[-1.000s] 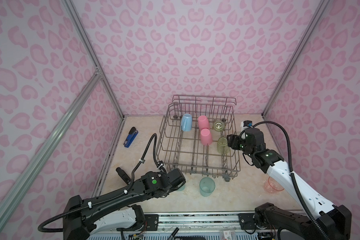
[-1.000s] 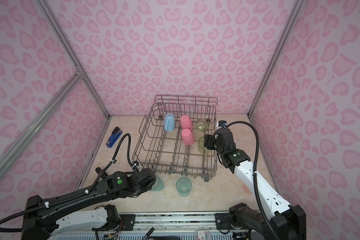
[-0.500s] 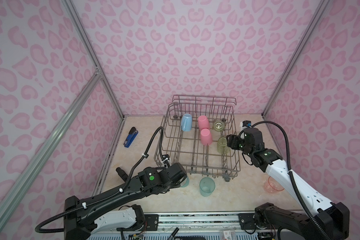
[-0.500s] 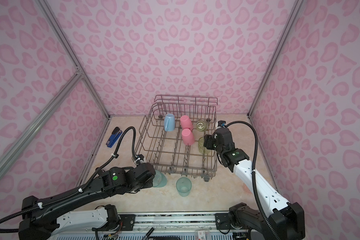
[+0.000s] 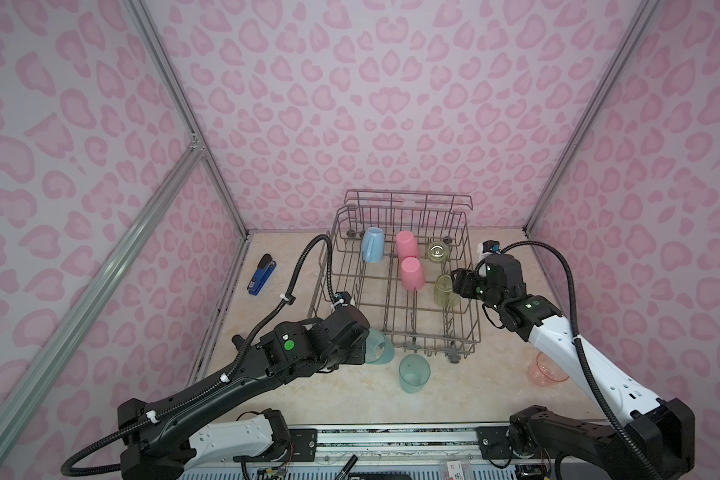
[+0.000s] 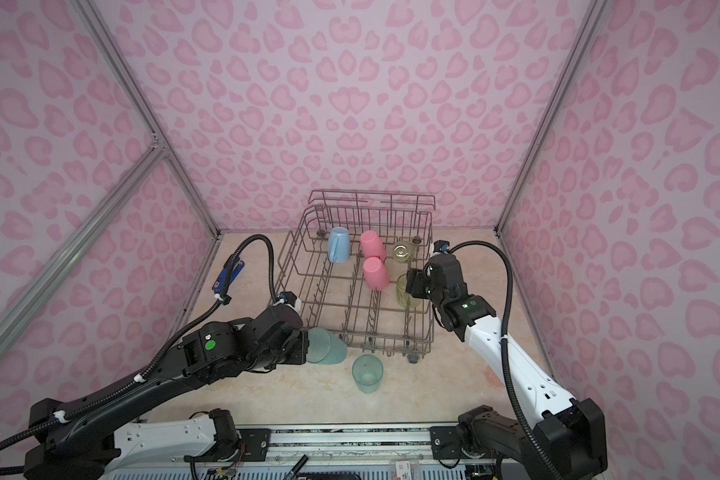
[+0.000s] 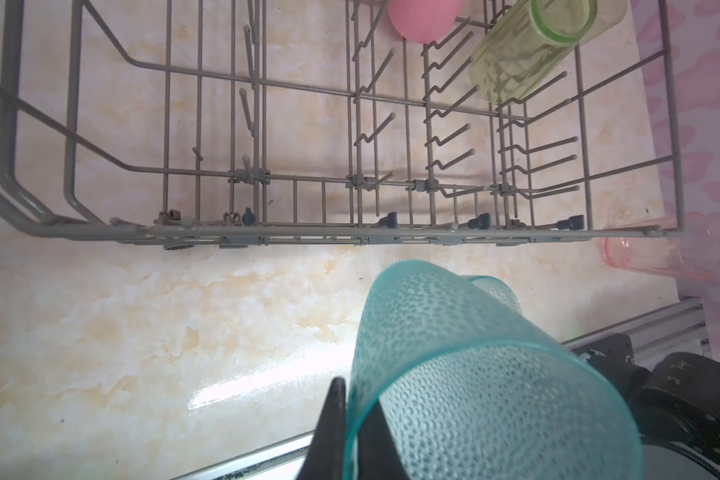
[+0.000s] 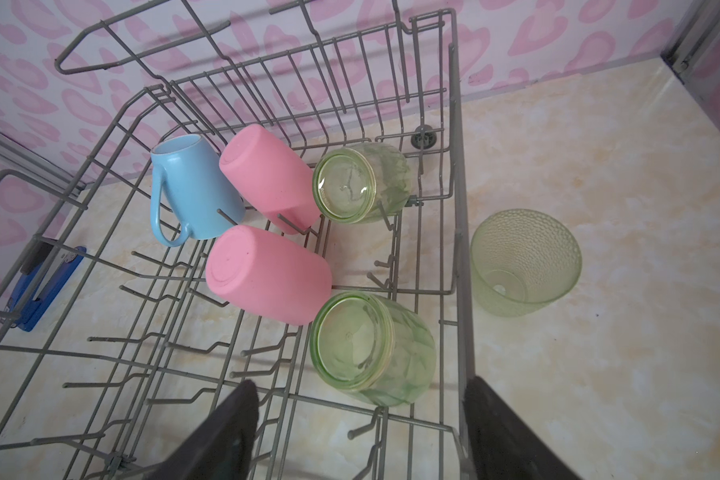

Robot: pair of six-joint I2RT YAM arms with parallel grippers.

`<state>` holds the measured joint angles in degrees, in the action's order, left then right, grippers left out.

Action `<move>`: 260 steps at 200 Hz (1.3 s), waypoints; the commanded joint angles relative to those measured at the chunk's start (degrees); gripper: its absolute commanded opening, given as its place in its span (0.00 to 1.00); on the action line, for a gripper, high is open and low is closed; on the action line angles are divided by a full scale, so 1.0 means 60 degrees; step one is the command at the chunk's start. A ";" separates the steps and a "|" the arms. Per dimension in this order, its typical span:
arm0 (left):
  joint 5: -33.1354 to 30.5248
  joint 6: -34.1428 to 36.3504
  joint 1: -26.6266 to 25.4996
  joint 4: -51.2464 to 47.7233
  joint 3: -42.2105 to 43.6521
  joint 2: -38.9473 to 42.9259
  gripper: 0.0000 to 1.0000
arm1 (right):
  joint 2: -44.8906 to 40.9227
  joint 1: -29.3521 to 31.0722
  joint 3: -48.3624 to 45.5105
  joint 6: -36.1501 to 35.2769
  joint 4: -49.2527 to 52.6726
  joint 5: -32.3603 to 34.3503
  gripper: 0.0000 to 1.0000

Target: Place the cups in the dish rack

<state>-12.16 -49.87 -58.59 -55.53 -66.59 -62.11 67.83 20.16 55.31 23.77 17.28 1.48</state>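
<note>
My left gripper (image 7: 352, 399) is shut on the rim of a translucent teal cup (image 7: 474, 374), one finger inside it and one outside. It holds the cup (image 5: 377, 347) tipped on its side just off the front left corner of the grey wire dish rack (image 5: 408, 216). In the rack lie a light-blue mug (image 5: 372, 244), two pink cups (image 5: 407, 245) (image 5: 412, 273) and two yellow-green ones (image 5: 438, 251) (image 5: 444, 289). My right gripper (image 8: 360, 386) hangs open above the nearer yellow-green cup (image 8: 371, 345), at the rack's right side, holding nothing.
A second teal cup (image 5: 412, 372) stands on the table before the rack. A salmon tumbler (image 5: 547, 370) stands at the right, partly behind my right arm. A yellow-green textured tumbler (image 8: 524, 262) stands outside the rack's right wall. The blue stapler (image 5: 261, 269) lies left of the rack.
My left arm has carried the teal cup a little up and toward the rack's front left corner, and more of the cup shows. The right arm has barely moved.
</note>
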 commanded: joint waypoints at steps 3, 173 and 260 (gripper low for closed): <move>0.0690 0.0764 0.0330 0.0554 -0.0325 0.0060 0.05 | 0.0031 0.0024 0.0040 -0.0051 -0.0133 -0.0128 0.78; 0.5162 0.1839 0.4286 0.4875 -0.0669 -0.0762 0.04 | 0.0746 0.1023 0.1395 0.1274 -0.0868 -0.1454 0.93; 0.6229 0.1698 0.5975 0.7885 -0.0443 -0.1660 0.03 | 0.1768 0.1057 0.2542 0.6165 -0.2813 -0.2328 0.98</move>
<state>22.65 -39.88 -23.81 -18.90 -70.26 -71.13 76.95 26.35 69.14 48.58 5.13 -11.86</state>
